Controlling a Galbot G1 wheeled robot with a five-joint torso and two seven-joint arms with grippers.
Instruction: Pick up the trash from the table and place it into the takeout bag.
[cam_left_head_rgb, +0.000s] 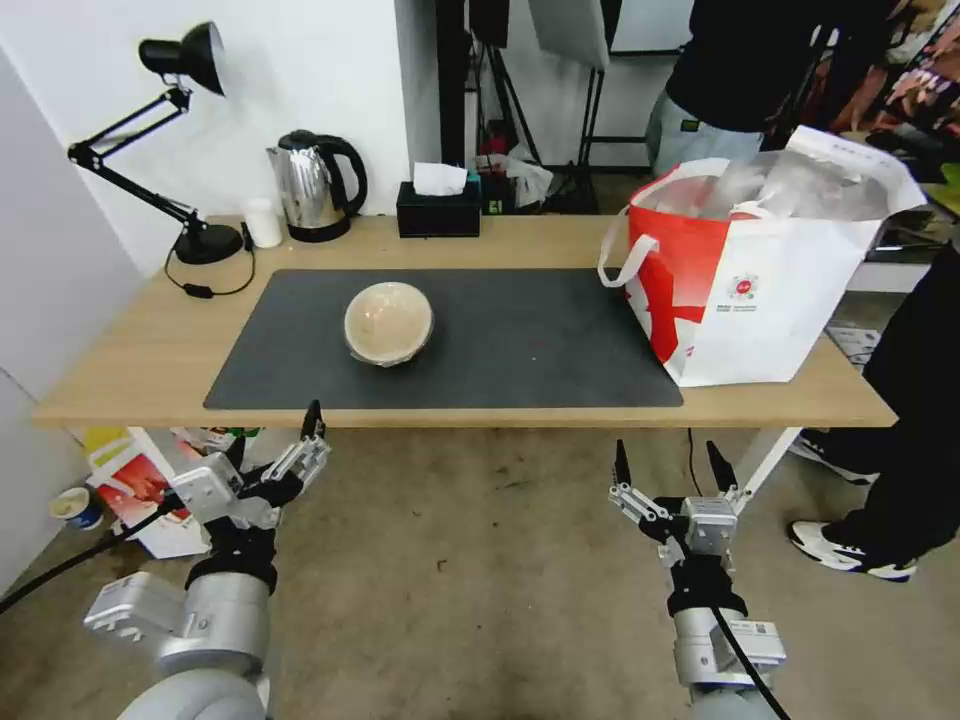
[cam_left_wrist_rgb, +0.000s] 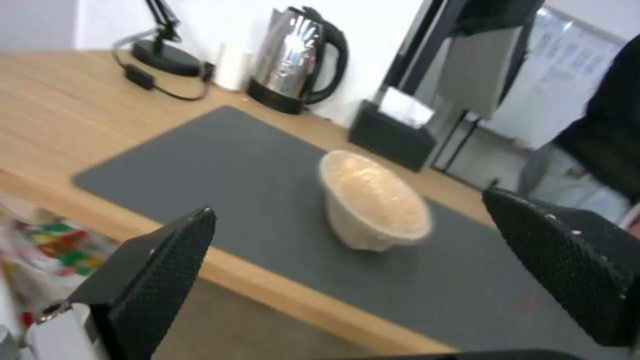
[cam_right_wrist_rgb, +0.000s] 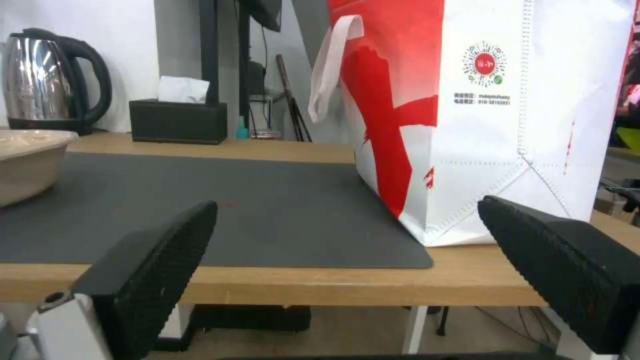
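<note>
A beige paper bowl (cam_left_head_rgb: 389, 322) sits alone on the left half of the large dark grey mat (cam_left_head_rgb: 520, 345) that covers the middle of the long light-wood worktop (cam_left_head_rgb: 130, 350); its mouth appears covered with clear film in the left wrist view (cam_left_wrist_rgb: 373, 200). At the right end of the worktop stands the large white takeout bag with a red side panel and white strap handles (cam_left_head_rgb: 765, 270), its near corner resting just past the mat's right edge and its foil-lined mouth open upward. The left hand (cam_left_head_rgb: 300, 445) is held in front of and above the front edge of the worktop, on the bowl's side, its two black fingers spread wide with nothing between them. The right hand (cam_left_head_rgb: 668, 470) is also held in front of and above the front edge, nearer the bag, fingers likewise wide apart and holding nothing. Along the back edge stand a black desk lamp (cam_left_head_rgb: 170, 150), a steel electric kettle (cam_left_head_rgb: 315, 185) and a black tissue box (cam_left_head_rgb: 438, 205).
</note>
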